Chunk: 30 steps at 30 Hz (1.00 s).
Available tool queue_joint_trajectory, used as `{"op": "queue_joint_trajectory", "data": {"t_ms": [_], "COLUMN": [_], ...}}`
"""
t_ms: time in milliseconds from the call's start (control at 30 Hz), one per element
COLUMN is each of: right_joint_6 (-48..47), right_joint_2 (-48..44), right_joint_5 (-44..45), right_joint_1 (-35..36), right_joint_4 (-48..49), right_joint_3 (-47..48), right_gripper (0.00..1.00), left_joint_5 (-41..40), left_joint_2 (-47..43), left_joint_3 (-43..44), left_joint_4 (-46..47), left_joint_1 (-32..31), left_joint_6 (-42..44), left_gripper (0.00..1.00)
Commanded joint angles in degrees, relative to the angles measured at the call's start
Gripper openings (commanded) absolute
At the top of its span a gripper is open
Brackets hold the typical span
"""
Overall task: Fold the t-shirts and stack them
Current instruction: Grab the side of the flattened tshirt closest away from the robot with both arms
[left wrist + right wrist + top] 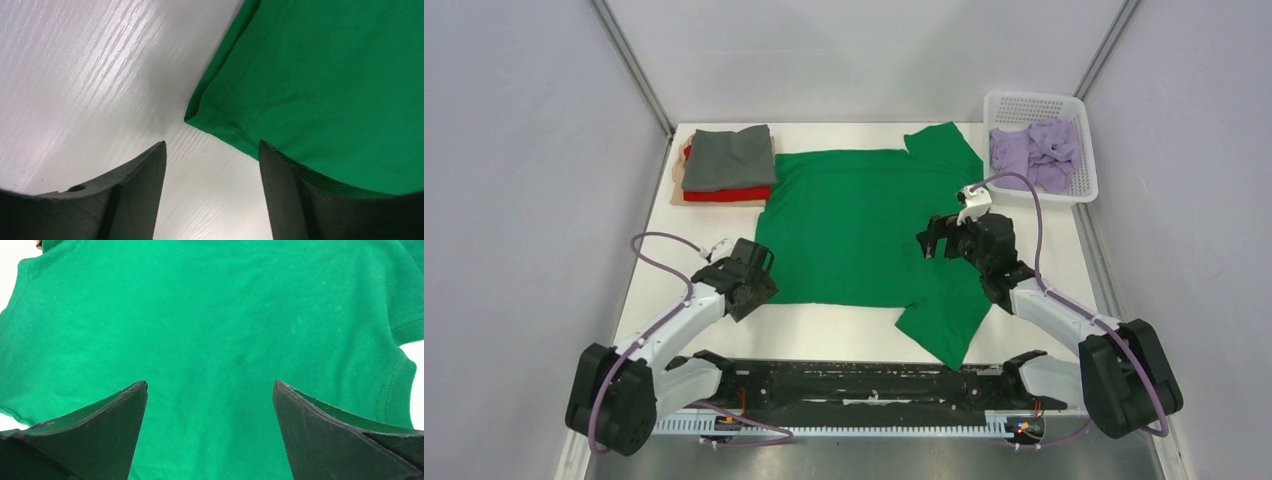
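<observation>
A bright green t-shirt lies spread flat in the middle of the white table, its sleeves at the far right and near right. My left gripper is open and empty, low over the shirt's near left hem corner. My right gripper is open and empty, well above the shirt's right side. A folded stack sits at the far left: dark grey shirt on top, red shirt under it, a tan edge below. Lilac shirts lie crumpled in the basket.
A white plastic basket stands at the far right corner. Grey walls close in the table on the left, right and back. The arms' black base rail runs along the near edge.
</observation>
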Motion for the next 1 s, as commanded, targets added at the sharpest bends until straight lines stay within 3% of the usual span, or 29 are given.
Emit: {"op": "queue_joint_trajectory", "data": {"t_ms": [0,300,767,833,967], "right_joint_6": [-1.1,-1.4,-2.0,-2.1,-2.0], "right_joint_2": [-1.3,-0.4,-1.1,-1.1,-1.2], "right_joint_5": [2.2,3.1,4.1,4.6,5.2], "right_joint_1": [0.0,0.0,0.0,-0.1,0.0], "right_joint_4": [1.0,0.4,-1.2,-1.4,-2.7], "right_joint_3": [0.0,0.3,0.7,0.8,1.3], "right_gripper": [0.98,0.98,0.98,0.98,0.98], "left_joint_5": [-1.7,-4.0,-4.8,-4.1,-4.5], "left_joint_2": [3.1,6.6,13.8,13.5,11.7], "left_joint_3": [1.3,0.7,1.5,1.0,0.5], "left_joint_4": [2.8,5.0,10.5,12.2,12.3], "left_joint_1": [0.2,0.2,0.9,1.0,1.1], "left_joint_6": [-3.6,-5.1,-4.7,-4.7,-4.8], "left_gripper": [0.69,0.53,0.4,0.33,0.02]}}
